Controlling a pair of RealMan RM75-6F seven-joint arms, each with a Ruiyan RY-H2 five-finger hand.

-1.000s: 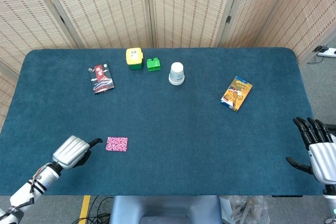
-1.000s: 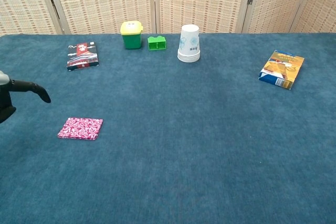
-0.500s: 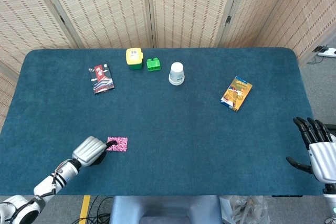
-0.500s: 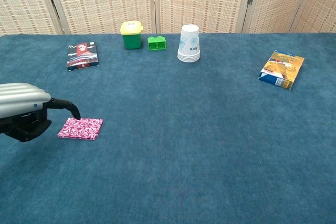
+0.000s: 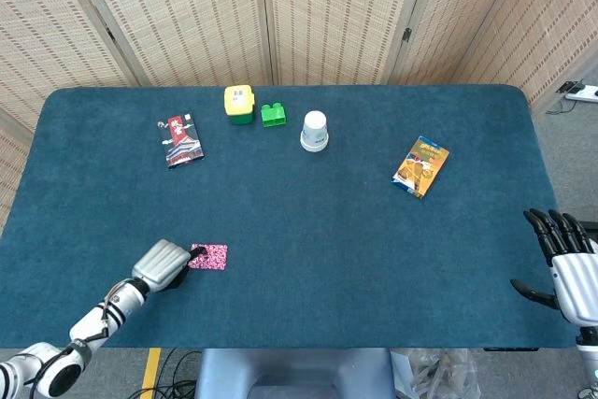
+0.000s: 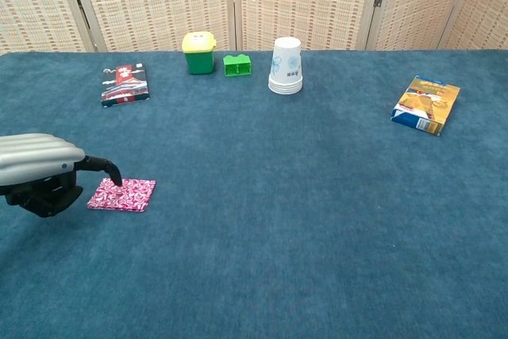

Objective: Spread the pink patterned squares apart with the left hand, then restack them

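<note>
Pink patterned fabric squares (image 6: 121, 194), lower left of frame, now touched by a fingertip of the silver left hand (image 6: 40, 172), other fingers curled, nothing gripped; spreading likely abt to begin.

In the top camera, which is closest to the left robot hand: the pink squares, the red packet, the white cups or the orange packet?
From the left robot hand:
1. Pink squares, touching its fingertip.
2. Red packet, far side, left.
3. White cups, far side, middle.
4. Orange packet, right side.
</note>
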